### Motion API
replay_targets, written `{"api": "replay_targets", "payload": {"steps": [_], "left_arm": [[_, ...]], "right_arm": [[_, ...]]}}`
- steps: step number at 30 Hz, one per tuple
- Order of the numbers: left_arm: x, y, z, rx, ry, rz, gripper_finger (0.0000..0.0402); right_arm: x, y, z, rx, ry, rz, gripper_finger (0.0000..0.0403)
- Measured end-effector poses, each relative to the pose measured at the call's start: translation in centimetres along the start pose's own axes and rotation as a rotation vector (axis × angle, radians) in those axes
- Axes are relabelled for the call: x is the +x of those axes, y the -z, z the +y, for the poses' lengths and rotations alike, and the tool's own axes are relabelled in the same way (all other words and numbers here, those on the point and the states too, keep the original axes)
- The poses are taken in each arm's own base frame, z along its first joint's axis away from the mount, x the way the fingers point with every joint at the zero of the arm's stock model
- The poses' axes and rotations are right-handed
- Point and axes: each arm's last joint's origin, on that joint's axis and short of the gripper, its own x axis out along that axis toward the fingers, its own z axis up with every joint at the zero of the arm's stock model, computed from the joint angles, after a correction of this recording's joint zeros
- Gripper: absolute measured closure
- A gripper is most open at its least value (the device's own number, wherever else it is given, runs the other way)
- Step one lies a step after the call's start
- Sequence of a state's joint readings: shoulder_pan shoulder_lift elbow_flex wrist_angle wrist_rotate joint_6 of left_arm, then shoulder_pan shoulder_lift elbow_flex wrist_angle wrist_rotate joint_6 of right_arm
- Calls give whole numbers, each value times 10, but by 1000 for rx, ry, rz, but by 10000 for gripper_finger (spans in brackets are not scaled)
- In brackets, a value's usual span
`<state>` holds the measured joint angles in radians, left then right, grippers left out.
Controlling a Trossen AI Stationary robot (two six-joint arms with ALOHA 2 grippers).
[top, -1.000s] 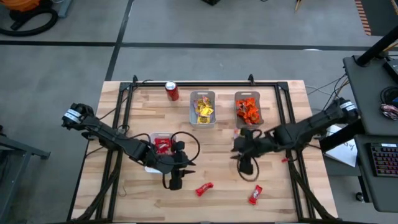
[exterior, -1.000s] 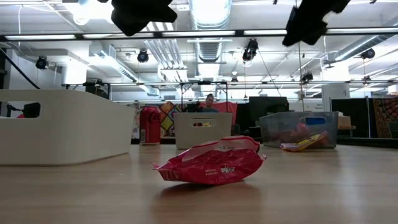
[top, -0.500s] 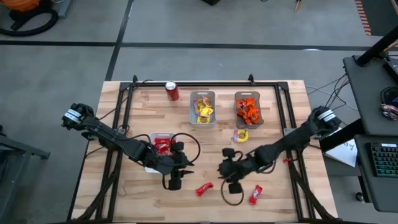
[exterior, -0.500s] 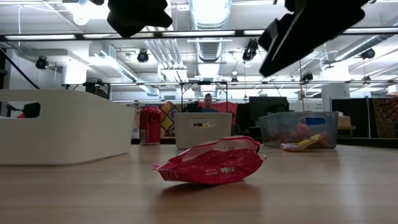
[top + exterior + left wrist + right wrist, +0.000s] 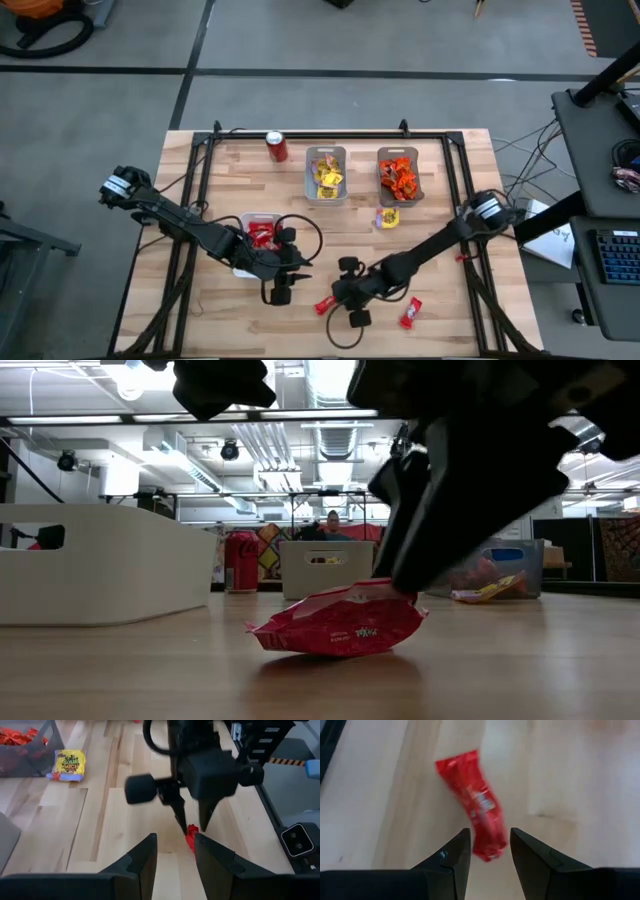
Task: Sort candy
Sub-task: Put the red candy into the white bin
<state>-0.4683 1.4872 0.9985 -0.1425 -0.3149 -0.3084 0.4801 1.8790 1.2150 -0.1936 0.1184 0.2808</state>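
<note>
1. From the high view, my right gripper (image 5: 340,297) reaches low over the near part of the table (image 5: 440,200), right at a red candy packet (image 5: 327,304) lying flat on the wood. A second red candy packet (image 5: 410,313) lies near it on the side toward my right arm's base. My left gripper (image 5: 283,290) hangs just beside the white tray (image 5: 246,221) that holds red candy; the first red packet sits between my two grippers. Farther off, past my grippers, stand a grey tray (image 5: 326,175) of yellow candy, a grey tray of orange candy (image 5: 399,177), a loose yellow packet (image 5: 388,217) and a red soda can (image 5: 277,146).

2. From the low view, the red packet (image 5: 340,625) rests on the table and my right gripper (image 5: 415,555) comes down on it from above, its dark fingers at the packet's upper edge.

3. From my left wrist view, my left fingers (image 5: 142,862) stand apart with nothing between them. Ahead, my right gripper (image 5: 192,822) points down at a slant, its tips straddling the red packet (image 5: 191,840), partly spread.

4. From my right wrist view, my right fingers (image 5: 455,857) stand partly spread on either side of the red packet's (image 5: 477,812) near end. I cannot tell whether they touch it; the packet lies flat, not lifted.
</note>
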Motion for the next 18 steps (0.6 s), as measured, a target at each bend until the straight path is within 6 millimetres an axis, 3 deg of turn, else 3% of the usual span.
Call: {"api": "replay_targets", "payload": {"steps": [8, 15, 18], "left_arm": [[0, 0, 1, 12, -24, -7, 288], [4, 0, 0, 21, -40, -21, 288], [10, 3, -1, 52, -41, -21, 288]], "right_arm": [[23, 4, -1, 52, -72, 36, 278], [24, 2, 0, 18, -92, 13, 373], [24, 1, 0, -2, -91, 4, 384]]}}
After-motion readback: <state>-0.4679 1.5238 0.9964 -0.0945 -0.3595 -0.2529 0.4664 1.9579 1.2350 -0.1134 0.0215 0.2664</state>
